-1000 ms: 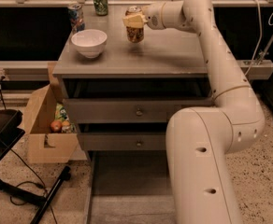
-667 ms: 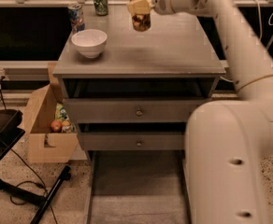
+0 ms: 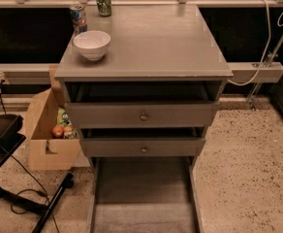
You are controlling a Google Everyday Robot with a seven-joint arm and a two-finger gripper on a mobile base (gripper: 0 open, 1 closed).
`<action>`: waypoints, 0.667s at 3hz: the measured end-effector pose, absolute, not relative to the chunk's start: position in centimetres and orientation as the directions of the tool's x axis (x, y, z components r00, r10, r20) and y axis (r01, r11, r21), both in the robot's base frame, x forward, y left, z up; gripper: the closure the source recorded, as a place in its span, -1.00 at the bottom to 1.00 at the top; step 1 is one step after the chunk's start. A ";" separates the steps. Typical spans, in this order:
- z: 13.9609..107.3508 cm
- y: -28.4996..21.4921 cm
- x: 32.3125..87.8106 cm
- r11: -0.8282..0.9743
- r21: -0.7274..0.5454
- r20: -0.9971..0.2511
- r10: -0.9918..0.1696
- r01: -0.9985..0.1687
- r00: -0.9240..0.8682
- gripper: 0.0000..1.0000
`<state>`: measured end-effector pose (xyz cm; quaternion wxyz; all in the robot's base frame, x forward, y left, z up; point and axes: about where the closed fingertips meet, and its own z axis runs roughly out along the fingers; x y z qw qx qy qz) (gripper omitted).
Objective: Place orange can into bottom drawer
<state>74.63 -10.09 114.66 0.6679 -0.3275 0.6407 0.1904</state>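
The bottom drawer is pulled out at the foot of the grey cabinet, a long shallow grey tray with low side walls and nothing in it. The orange can is out of view. The gripper and the arm are also out of view; nothing of them shows above the cabinet top.
A white bowl, a blue-and-red can and a green can stand at the cabinet top's left back. Two knobbed drawers sit slightly open above the bottom one. A cardboard box with fruit and a black stand are on the left.
The arm, holding the orange can above the cabinet top, lifted up and has left the view together with the can.
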 end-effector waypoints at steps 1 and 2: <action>121.7 -10.5 66.9 0.758 -0.232 -0.966 -0.107 -0.610 0.234 1.00; 118.5 -8.6 62.2 0.737 -0.190 -0.974 -0.058 -0.649 0.219 1.00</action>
